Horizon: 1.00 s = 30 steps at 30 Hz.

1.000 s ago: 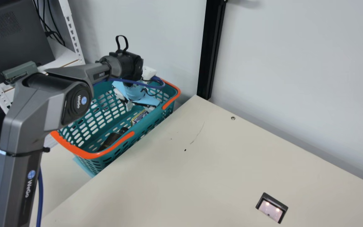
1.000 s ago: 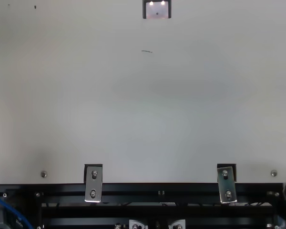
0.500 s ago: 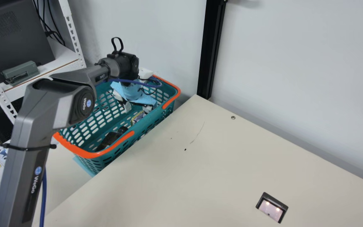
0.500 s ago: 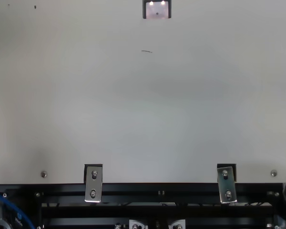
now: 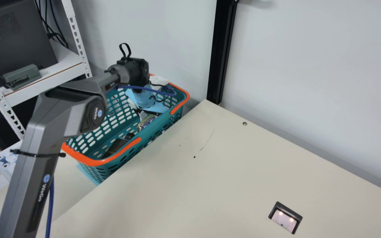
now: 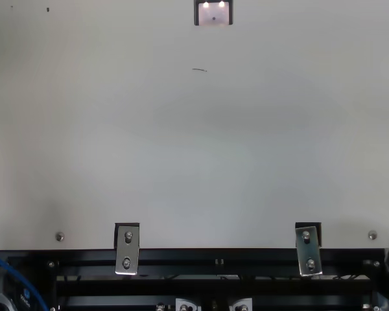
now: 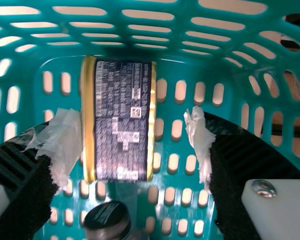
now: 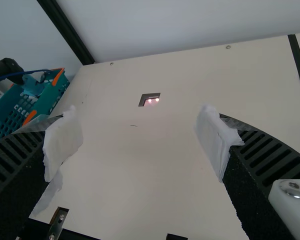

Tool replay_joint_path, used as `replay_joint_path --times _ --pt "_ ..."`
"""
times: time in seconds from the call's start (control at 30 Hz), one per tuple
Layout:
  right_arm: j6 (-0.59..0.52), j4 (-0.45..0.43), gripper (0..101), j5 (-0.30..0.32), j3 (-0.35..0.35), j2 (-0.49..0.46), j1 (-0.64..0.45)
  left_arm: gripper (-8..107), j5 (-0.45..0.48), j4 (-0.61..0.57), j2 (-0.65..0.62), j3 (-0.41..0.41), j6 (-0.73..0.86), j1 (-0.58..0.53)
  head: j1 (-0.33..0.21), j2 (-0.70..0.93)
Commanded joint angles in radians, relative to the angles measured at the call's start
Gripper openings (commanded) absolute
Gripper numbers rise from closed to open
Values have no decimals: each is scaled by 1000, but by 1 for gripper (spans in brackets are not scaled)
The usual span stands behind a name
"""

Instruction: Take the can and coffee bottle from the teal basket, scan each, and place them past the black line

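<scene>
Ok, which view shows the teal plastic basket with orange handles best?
The main view: most of the basket shows, though the left arm covers some. The left wrist view gives its inside close up; the right wrist view, part, farther off.

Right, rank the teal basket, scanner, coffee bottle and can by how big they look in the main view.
Largest: teal basket
Middle: scanner and coffee bottle, too close to rank, as the basket's rim partly hides the bottle
Smallest: can, also partly hidden

Lit brightly, evenly | shaded softly on worktop (image 6: 246, 162) | glinting off basket (image 7: 190, 70) and cap (image 7: 107, 215) | glowing in two spots at scanner (image 5: 283, 220)
</scene>
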Motion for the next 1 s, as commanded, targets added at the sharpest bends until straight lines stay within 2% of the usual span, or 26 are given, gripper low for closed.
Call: replay_joint_path --times 0.0,0.27,0.3,0.33,0.43,0.57,0.73,0.97 --pt "0 0 101 0 0 0 0 90 15 -6 31 -47 3 3 -27 13" --pt "0 0 101 0 0 0 0 90 53 16 145 -189 -10 9 -27 13" --pt "0 0 101 0 0 0 0 78 58 22 158 -206 -16 10 -27 13" --pt "0 0 101 0 0 0 0 10 60 27 166 -216 -20 11 -27 13" --pt "0 0 101 0 0 0 0 10 53 29 165 -226 -24 14 -27 13" --pt "0 0 101 0 0 0 0 10 3 5 89 -157 -19 24 -27 13" --pt "0 0 101 0 0 0 0 10 -100 -57 -91 31 18 44 -27 13" --pt "0 0 101 0 0 0 0 10 -218 -185 -402 366 102 85 -27 13"
